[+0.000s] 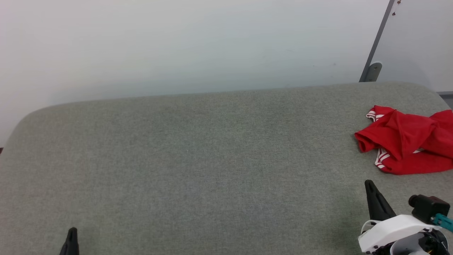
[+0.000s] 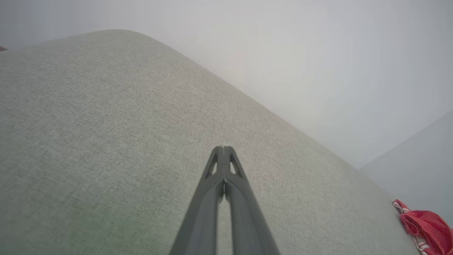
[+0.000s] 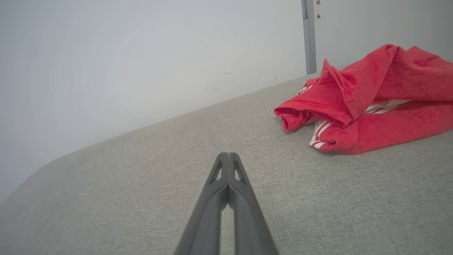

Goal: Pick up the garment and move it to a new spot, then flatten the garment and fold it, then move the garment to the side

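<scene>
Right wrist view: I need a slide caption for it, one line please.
Shut right gripper poised over the grey fabric surface, with the crumpled red garment lying ahead to its right, untouched.

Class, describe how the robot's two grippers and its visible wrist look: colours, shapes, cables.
The left gripper and right gripper each have two long, dark grey fingers tapering to narrow tips, with small triangular cut-outs near the ends. Behind the right gripper sits a rounded white wrist shell carrying a black boxy camera with a teal fitting.
</scene>
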